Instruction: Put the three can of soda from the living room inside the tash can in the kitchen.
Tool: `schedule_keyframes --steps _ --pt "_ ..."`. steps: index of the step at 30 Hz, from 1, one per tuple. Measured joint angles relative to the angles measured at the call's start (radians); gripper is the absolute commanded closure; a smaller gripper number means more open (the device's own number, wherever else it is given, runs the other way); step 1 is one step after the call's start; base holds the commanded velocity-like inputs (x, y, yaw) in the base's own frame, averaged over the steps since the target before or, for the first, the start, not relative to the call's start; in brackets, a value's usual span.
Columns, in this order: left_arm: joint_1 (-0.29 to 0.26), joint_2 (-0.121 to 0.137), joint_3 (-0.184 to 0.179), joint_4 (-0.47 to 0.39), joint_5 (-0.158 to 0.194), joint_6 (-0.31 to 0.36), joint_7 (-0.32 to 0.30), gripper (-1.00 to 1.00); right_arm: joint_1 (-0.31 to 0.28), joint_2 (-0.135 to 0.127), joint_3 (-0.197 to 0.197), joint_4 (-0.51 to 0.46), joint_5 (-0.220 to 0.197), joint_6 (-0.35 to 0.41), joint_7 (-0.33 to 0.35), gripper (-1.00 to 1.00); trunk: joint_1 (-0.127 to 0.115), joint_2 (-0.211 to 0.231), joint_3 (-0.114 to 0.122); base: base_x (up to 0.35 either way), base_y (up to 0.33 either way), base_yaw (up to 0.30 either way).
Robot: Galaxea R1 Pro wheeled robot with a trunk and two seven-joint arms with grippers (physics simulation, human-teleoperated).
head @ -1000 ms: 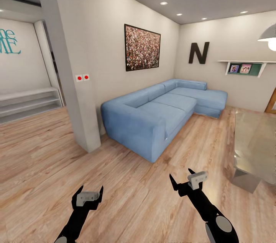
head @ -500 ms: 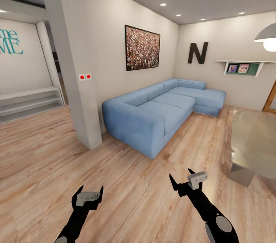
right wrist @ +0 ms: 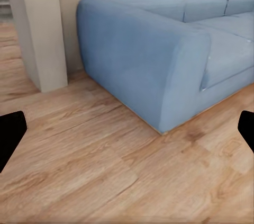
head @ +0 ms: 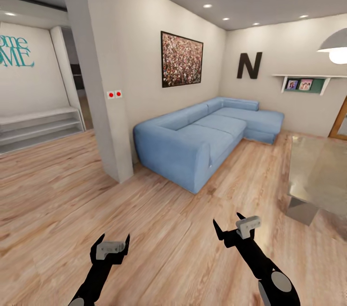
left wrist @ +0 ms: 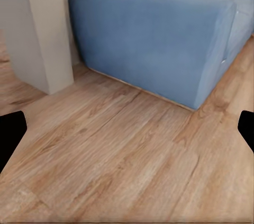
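— Where is the robot looking?
— It is facing the living room: the blue corner sofa (head: pixel 212 139) is sitting at mid-frame, the black letter N (head: pixel 249 65) and the crowd picture (head: pixel 181 59) are hanging on the walls above it, and the glass bench (head: pixel 320 176) is lying at the right edge.
— And the pincers?
— The left pincer (head: pixel 111 241) and right pincer (head: pixel 230 225) are hovering low in the frame over the wooden floor (head: pixel 168 229), both spread open and holding nothing.
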Motion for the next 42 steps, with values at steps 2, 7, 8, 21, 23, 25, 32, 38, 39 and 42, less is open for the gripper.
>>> schedule_keyframes --steps 2,7,8,21,23,25,32,38,39,42 --pt "0.0 0.0 -0.001 0.001 -0.001 0.0 0.0 -1.0 0.0 0.0 0.0 -0.001 -0.001 0.001 0.0 -1.0 0.0 0.0 -0.002 -0.164 0.144 -0.033" --pt "0.0 0.0 -0.001 0.001 -0.001 0.0 0.0 -1.0 0.0 0.0 0.0 -0.002 -0.003 -0.004 0.003 -1.0 0.0 0.0 -0.008 -0.14 0.13 -0.072" --pt "0.0 0.0 -0.001 0.001 -0.001 0.0 0.0 -1.0 0.0 0.0 0.0 -0.002 -0.004 -0.008 0.005 -1.0 0.0 0.0 -0.009 -0.075 0.073 -0.105" --pt "0.0 0.0 -0.005 0.002 0.0 -0.001 0.0 -1.0 0.001 0.0 0.001 -0.007 -0.004 -0.012 0.013 -1.0 0.0 0.0 -0.016 -0.017 0.016 -0.041" --pt "0.0 0.0 -0.005 0.001 0.0 -0.001 0.0 -1.0 0.001 0.0 0.001 -0.007 -0.004 -0.013 0.014 -1.0 0.0 0.0 -0.016 -0.001 0.001 -0.002" --pt "0.0 0.0 -0.005 0.001 -0.001 -0.001 0.0 -1.0 0.001 0.0 0.001 -0.007 -0.004 -0.014 0.014 -1.0 0.0 0.0 -0.016 0.0 0.0 -0.001" --pt "0.0 0.0 -0.006 0.002 -0.001 -0.001 0.0 -1.0 0.001 0.0 0.001 -0.007 -0.008 -0.01 0.014 -1.0 0.0 0.0 -0.016 0.0 0.023 0.0" --pt "0.0 0.0 -0.006 0.002 -0.001 -0.001 0.0 -1.0 0.001 0.002 0.001 -0.007 -0.01 -0.002 0.008 -1.0 0.0 0.0 -0.016 0.0 0.152 0.0" --pt "0.0 0.0 -0.006 0.002 -0.002 -0.001 0.0 -1.0 0.001 0.003 0.001 -0.007 -0.011 -0.002 0.007 -1.0 0.0 0.0 -0.016 0.0 0.197 -0.006" --pt "0.0 0.0 -0.006 0.002 -0.002 0.0 0.0 -1.0 0.001 0.003 0.001 -0.007 -0.011 -0.001 0.006 -1.0 0.0 0.0 -0.017 0.0 0.206 -0.034"
